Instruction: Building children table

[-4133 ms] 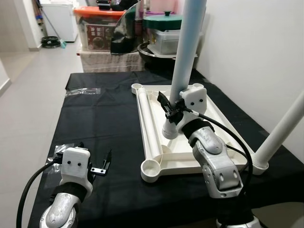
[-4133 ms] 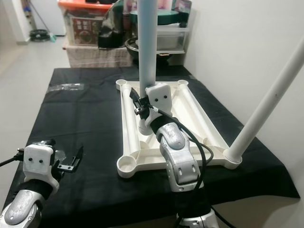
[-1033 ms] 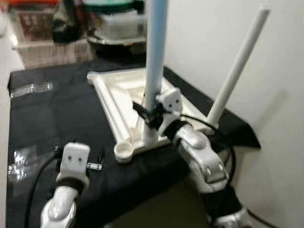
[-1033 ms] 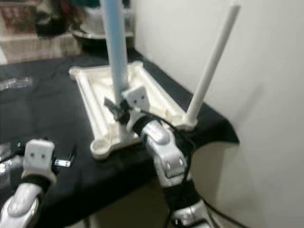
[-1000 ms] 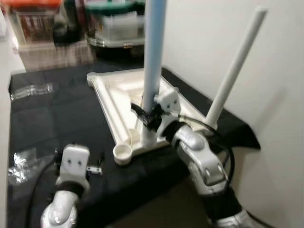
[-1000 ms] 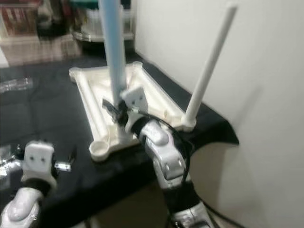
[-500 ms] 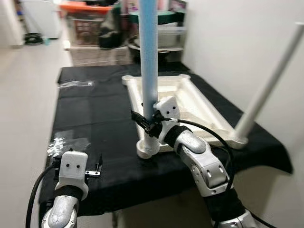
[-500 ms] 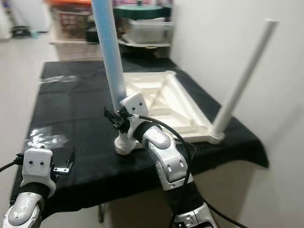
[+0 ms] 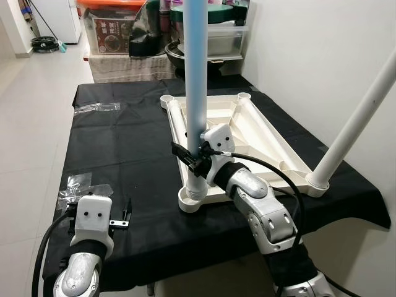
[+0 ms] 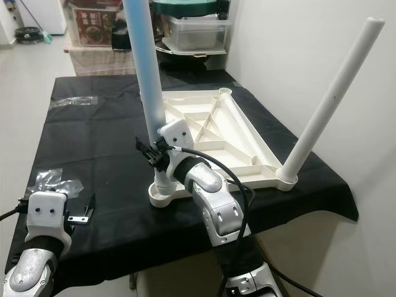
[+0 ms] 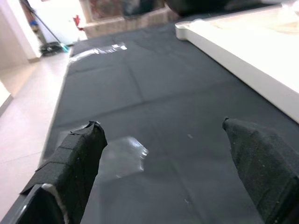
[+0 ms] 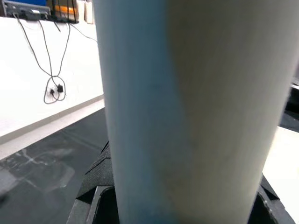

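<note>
A white tabletop (image 9: 275, 145) lies upside down on the black-clothed table (image 9: 124, 142). A pale blue leg (image 9: 196, 74) is held upright over its near-left corner socket (image 9: 190, 200). My right gripper (image 9: 189, 158) is shut on this leg just above the socket; in the right wrist view the blue leg (image 12: 187, 107) sits between the black fingers (image 12: 99, 173). A white leg (image 9: 357, 114) leans up from the near-right corner socket (image 9: 317, 181). My left gripper (image 9: 124, 215) hovers low over the cloth near the front left, open, its fingers (image 11: 79, 154) spread with nothing between them.
Clear plastic bags lie on the cloth at the front left (image 9: 75, 187) and far left (image 9: 96, 107). Storage boxes and pots (image 9: 117, 31) are stacked behind the table. A white wall (image 9: 322, 49) runs close along the right. Tiled floor (image 9: 31, 111) lies to the left.
My right gripper has carried the blue leg from beside the tabletop's rail to just over the near-left corner socket. The head view swung and has steadied. The left gripper stays low and open.
</note>
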### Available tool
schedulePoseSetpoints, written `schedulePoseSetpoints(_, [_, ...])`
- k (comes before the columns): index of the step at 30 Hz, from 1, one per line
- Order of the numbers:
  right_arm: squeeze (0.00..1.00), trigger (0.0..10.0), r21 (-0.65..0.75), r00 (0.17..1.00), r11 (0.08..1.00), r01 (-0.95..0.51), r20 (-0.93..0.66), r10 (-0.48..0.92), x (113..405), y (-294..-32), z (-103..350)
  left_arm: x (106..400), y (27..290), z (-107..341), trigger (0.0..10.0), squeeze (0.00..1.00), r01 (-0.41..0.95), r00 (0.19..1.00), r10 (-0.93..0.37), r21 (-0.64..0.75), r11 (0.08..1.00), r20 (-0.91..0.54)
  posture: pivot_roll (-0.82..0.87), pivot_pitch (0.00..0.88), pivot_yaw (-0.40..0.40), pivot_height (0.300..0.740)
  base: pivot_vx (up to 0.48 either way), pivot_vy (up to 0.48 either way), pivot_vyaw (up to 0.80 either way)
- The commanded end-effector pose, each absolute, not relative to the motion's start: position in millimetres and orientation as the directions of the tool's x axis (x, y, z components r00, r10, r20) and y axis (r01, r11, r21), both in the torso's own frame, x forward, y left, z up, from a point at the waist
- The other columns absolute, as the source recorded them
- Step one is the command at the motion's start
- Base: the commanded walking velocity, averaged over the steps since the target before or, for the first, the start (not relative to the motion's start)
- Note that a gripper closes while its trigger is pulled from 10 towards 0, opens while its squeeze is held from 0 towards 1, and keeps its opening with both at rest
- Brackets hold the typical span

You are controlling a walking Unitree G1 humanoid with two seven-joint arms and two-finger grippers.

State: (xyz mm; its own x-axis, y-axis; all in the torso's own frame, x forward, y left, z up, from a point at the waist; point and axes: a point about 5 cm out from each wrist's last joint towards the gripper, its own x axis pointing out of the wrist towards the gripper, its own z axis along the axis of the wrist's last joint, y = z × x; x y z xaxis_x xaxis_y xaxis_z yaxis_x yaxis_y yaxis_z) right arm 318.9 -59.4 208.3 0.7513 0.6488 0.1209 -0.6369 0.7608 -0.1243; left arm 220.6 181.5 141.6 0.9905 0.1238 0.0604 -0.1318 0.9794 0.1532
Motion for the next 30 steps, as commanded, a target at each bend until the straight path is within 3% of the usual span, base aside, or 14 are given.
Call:
schedulePoseSetpoints(1, [0.00,10.0,-0.131,0.734,0.752,-0.647,0.159,0.660,316,-55,214,220,185,136,10.0,0.00,-0.143,0.989,0.139,0.141,0.980,0.042,0.08,0.000,-0.083,0.740,0.296,0.000,0.80])
schedulePoseSetpoints(6, [0.00,10.0,-0.115,0.741,0.759,-0.641,0.164,0.651,317,-55,215,220,185,137,10.0,0.00,-0.144,0.989,0.139,0.146,0.979,0.049,0.08,0.000,-0.083,0.740,0.302,0.000,0.16])
schedulePoseSetpoints(19, [0.00,10.0,-0.126,0.734,0.752,-0.647,0.163,0.659,318,-57,215,222,181,135,10.0,0.00,-0.124,0.992,0.117,0.154,0.980,0.052,0.08,0.000,-0.083,0.740,0.000,0.000,0.00])
schedulePoseSetpoints(30, [0.00,10.0,-0.143,0.709,0.713,-0.687,0.087,0.700,327,-81,207,221,185,129,10.0,0.00,-0.144,0.990,0.141,0.179,0.973,0.027,0.08,0.000,-0.084,0.740,0.000,0.000,0.00])
